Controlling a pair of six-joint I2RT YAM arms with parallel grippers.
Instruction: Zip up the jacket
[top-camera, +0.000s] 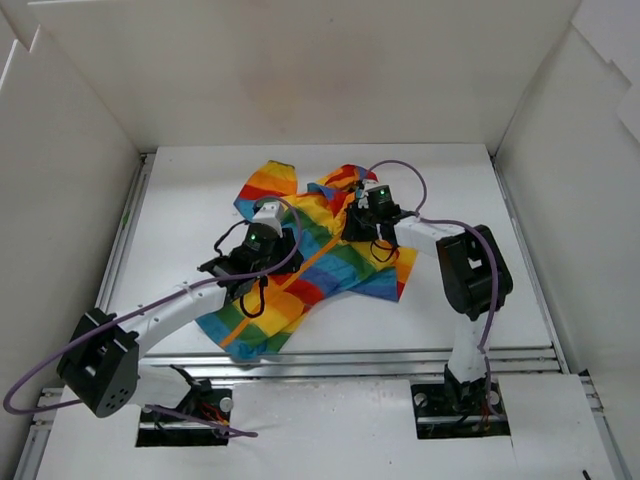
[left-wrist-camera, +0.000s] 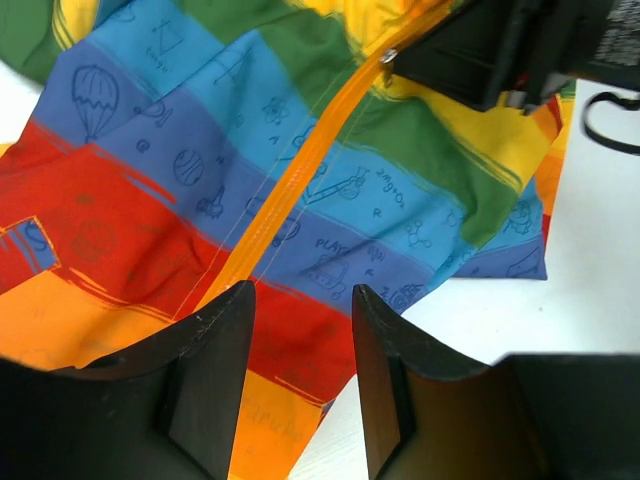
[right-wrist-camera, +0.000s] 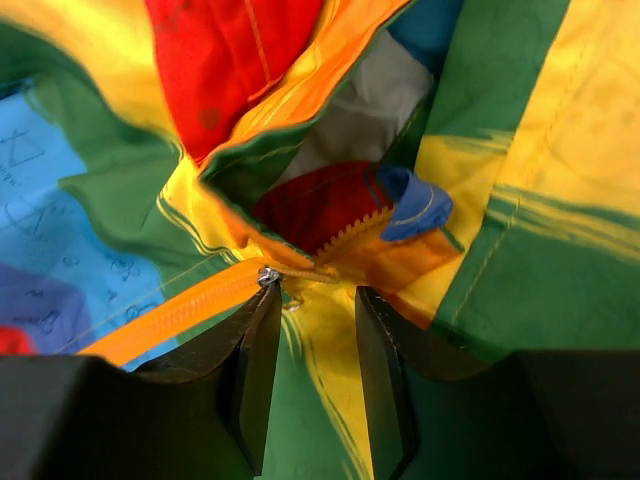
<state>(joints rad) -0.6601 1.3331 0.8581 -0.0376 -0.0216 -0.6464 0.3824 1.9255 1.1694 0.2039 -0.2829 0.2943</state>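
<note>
The jacket lies spread on the white table, its rainbow stripes up. Its orange zipper is closed from the hem up to the small metal slider; past the slider the teeth part and the red and white inside shows. My right gripper is open over yellow fabric, its left fingertip against the slider. My left gripper stands open high over the red and orange stripes beside the zipper, with nothing gripped. In the top view the left gripper and the right gripper sit over the jacket's middle.
White walls enclose the table on three sides. Purple cables loop above both arms. The right arm's black joint stands just right of the jacket. A blue fabric tab lies by the open collar.
</note>
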